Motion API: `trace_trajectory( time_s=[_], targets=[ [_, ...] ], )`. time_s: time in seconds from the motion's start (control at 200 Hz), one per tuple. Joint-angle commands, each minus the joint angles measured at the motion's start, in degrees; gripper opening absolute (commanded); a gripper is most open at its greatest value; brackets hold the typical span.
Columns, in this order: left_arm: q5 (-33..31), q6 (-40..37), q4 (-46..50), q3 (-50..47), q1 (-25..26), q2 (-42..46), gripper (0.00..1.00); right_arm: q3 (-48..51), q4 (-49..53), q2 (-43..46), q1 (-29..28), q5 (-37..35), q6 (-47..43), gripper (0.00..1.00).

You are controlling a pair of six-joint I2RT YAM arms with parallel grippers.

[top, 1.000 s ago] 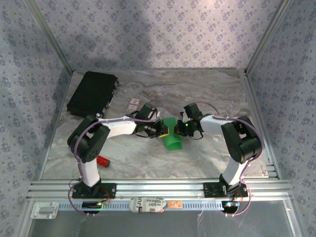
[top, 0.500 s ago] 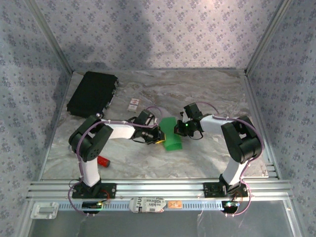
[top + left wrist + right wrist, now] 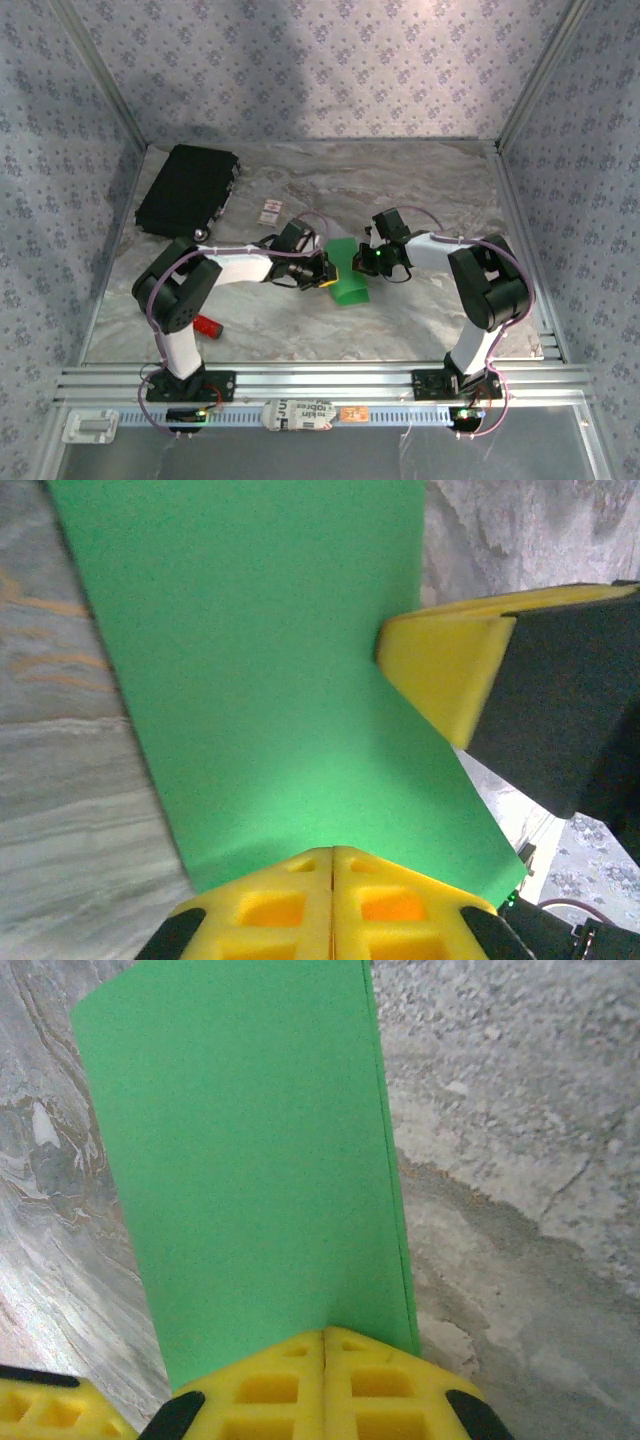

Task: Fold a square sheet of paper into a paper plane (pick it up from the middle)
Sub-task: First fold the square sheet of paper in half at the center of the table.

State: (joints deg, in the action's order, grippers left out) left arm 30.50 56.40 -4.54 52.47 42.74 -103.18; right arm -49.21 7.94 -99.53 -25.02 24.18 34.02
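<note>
Left tool [image 3: 332, 852] pressing on green sheet [image 3: 260, 680], right tool [image 3: 323, 1332] pinching it

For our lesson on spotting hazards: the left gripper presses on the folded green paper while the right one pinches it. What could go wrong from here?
1. The closed left gripper slides over the square sheet of paper while the right gripper holds it; pressing too hard could tear it.
2. Their yellow fingers sit close together, so they might collide.
3. The right wrist view shows layer edges slightly offset; creasing now may fold crooked.
</note>
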Motion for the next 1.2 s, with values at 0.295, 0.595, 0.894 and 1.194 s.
trace_trajectory(
  time_s=[0.295,0.595,0.894,1.194],
  targets=[
    [1.1,0.76,-1.02,-3.63,1.85,-3.93,0.0,2.88,6.13,-2.27,0.67,-8.01,-0.41,0.0],
    [0.0,-0.81,-0.3,-5.46,2.32,0.23,0.0,3.52,5.5,-2.21,0.85,-7.95,-0.19,0.0],
    [0.29,3.06,-2.07,-2.16,3.06,4.0,0.0,3.49,5.72,-1.9,0.89,-7.96,-0.18,0.0],
    [0.21,3.01,-2.76,-3.65,4.16,-0.62,0.0,3.59,5.63,-2.12,0.86,-7.9,-0.18,0.0]
  ],
)
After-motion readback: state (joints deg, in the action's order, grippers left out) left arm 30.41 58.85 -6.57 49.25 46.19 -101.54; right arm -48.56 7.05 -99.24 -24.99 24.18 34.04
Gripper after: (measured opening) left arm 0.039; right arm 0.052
